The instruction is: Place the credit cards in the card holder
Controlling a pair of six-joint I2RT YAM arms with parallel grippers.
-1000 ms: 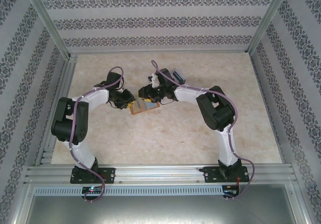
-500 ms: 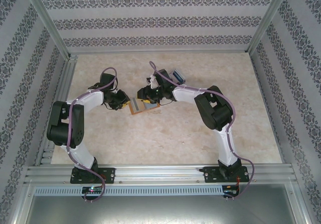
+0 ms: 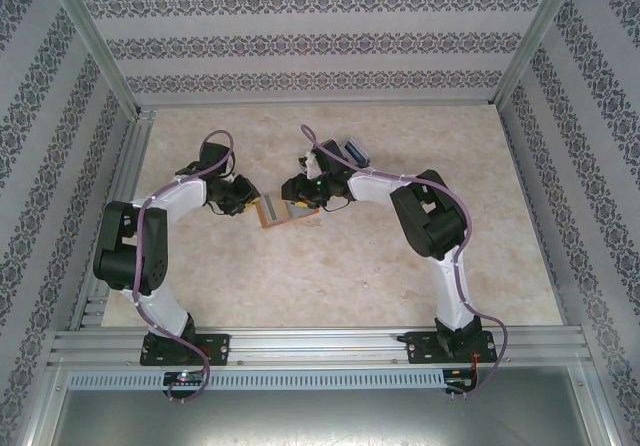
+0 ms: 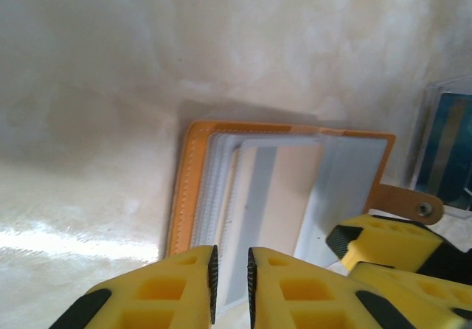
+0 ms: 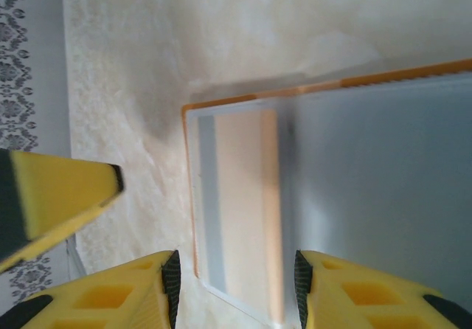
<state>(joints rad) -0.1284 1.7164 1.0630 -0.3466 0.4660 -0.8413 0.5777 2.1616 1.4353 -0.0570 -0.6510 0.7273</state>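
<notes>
Nearest the left wrist camera, the left gripper (image 4: 231, 261) has its yellow fingers drawn almost together, with only a thin slit between the black pads. Nothing is clearly clamped in that slit. It sits right at the near edge of the small orange-brown leather-like folding card holder (image 4: 184, 189), and my read is that it's there to pin the wallet so it can't slide.

The card holder lies open and flat on the pale marbled table (image 4: 88, 85), with its clear plastic sleeves fanned and its snap tab sticking out to the side. A pinkish card with a grey stripe (image 4: 291, 189) lies on the sleeves, squared to them. Whether it is fully inside a pocket I can't tell.

From the other side comes the right gripper (image 5: 236, 261), its fingers spread wide and straddling the end of that same card (image 5: 240, 196), one pad just beside each long edge. I can't make out contact. That spread looks right for guiding or nudging the card deeper.

From above, the two grippers (image 3: 243, 198) (image 3: 295, 191) flank the wallet (image 3: 285, 216) mid-table.

Farther back, a clear plastic stand (image 4: 428, 122) holds a blue card (image 4: 451, 144), so there's at least one more to fetch.
</notes>
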